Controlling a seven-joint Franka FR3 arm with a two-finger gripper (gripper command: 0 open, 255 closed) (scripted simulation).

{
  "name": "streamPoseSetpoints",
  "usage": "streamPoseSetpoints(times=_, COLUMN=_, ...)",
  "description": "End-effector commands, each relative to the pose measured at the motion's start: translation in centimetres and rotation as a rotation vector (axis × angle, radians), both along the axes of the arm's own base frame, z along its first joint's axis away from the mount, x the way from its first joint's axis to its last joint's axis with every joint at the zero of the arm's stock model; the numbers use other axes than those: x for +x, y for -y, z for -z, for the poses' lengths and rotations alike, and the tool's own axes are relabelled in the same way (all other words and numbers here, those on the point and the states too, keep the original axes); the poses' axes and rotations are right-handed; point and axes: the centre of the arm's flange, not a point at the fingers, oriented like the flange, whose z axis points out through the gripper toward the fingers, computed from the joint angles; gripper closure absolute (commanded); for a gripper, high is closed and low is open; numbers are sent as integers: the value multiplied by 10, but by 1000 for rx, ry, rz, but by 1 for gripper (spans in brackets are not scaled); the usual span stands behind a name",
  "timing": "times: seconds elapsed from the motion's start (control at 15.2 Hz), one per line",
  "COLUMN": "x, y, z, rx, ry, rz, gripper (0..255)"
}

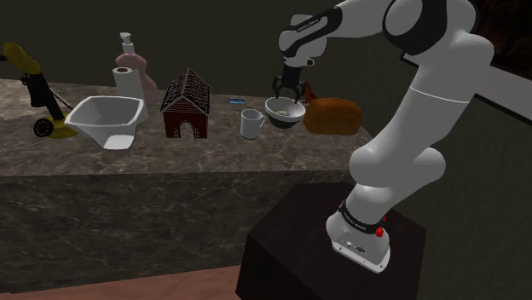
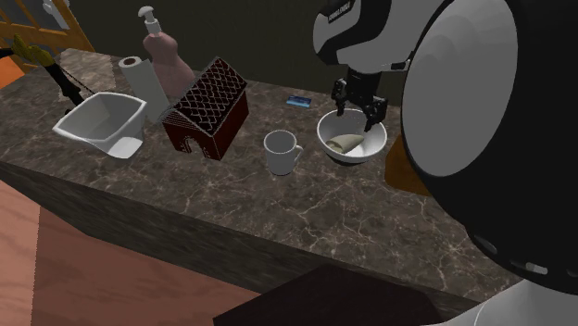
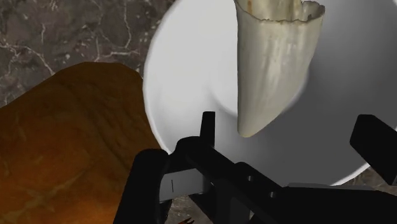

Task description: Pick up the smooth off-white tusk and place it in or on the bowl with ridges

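Note:
The off-white tusk (image 3: 273, 63) lies inside the round white bowl (image 3: 191, 76), wide end away from the gripper and pointed tip toward it. The tusk (image 2: 347, 143) rests on the floor of the bowl (image 2: 326, 129), which stands on the dark marble counter (image 2: 306, 208). My black gripper (image 2: 359, 113) hangs just above the bowl, open, its fingers (image 3: 208, 124) apart and touching nothing. In the shoulder view the gripper (image 1: 287, 95) points down into the bowl (image 1: 284, 115).
A brown loaf (image 1: 332, 115) lies right beside the bowl. A white mug (image 1: 251, 124) stands on the bowl's other side, then a gingerbread house (image 1: 187, 104) and a large white angular bowl (image 1: 106, 120). A pink dispenser (image 1: 141, 72) and paper roll (image 1: 126, 83) stand behind.

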Motion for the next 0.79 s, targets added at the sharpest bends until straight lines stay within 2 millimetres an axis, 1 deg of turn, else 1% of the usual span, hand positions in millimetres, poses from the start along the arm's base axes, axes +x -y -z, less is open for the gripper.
streamPoseSetpoints(times=0.0, x=0, y=0, z=0, rx=0, ry=0, rz=0, gripper=0)
streamPoseSetpoints(times=0.2, x=2, y=0, z=-40, rx=0, ry=0, rz=0, gripper=0)
streamPoseSetpoints(times=0.26, x=3, y=1, z=-50, rx=0, ry=0, rz=0, gripper=0)
streamPoseSetpoints(times=0.73, x=3, y=1, z=-50, rx=0, ry=0, rz=0, gripper=0)
